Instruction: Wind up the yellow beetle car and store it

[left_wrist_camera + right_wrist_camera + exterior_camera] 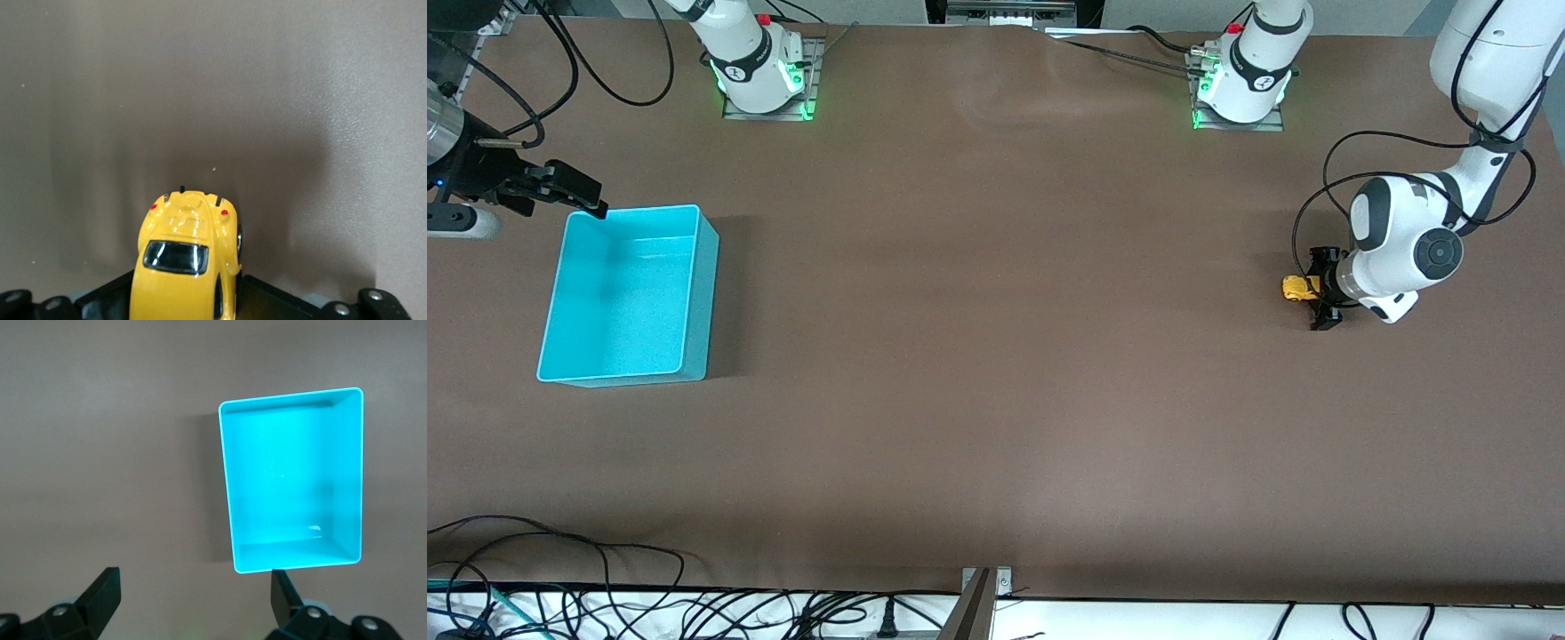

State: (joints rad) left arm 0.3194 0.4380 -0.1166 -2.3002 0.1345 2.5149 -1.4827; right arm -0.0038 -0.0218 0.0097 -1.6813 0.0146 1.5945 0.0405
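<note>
A matte brown table fills the scene, with loose black cables along the edge nearest the front camera. Near the left arm's end sits the small yellow beetle-shaped toy car [1296, 287], its wheels apparently on the table and its dark rear window showing in the left wrist view. The left gripper [1320, 300] is low around it, a black finger on each side — whether the fingers press the body or stand just clear cannot be told. That low, straddling pose would suit dragging the car along the table to load its spring. Well apart, at the right arm's end, stands the open turquoise rectangular plastic bin [694, 302], empty — presumably where the car goes. The right gripper [574, 191] waits over the bin's corner, fingers spread wide. No readable writing shows.
</note>
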